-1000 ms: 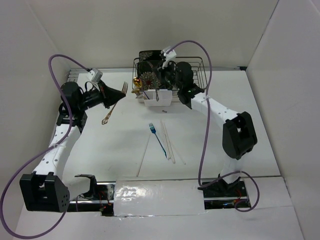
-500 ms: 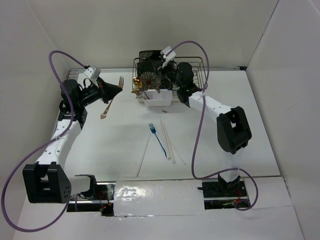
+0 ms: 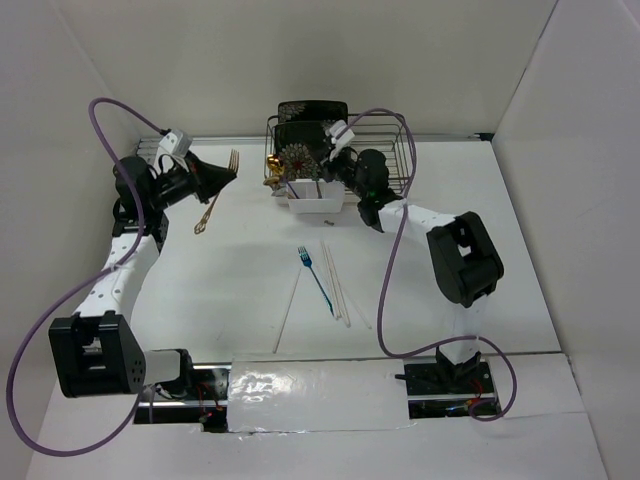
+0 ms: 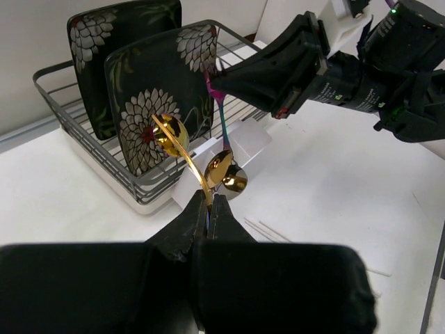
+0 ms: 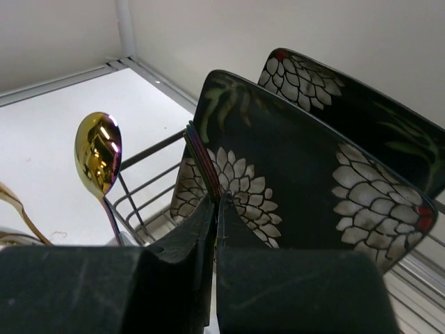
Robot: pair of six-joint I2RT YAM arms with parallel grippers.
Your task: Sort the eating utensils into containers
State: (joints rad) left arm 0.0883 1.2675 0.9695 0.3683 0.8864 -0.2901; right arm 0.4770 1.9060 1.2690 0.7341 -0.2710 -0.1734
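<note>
My right hand (image 4: 221,78) is pinched shut on the pink fork (image 4: 221,124), which hangs over the white caddy (image 3: 315,200) at twelve o'clock. I judge it best to lower it straight, clear of the black floral plates (image 5: 278,188), then let go. My left hand (image 3: 224,174) grips the gold fork (image 3: 206,216) at ten o'clock, and I should keep that one away.

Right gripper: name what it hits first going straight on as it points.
Probably the nearer black floral plate standing in the black wire rack; the right gripper aims at its face, though depth is unclear.
</note>
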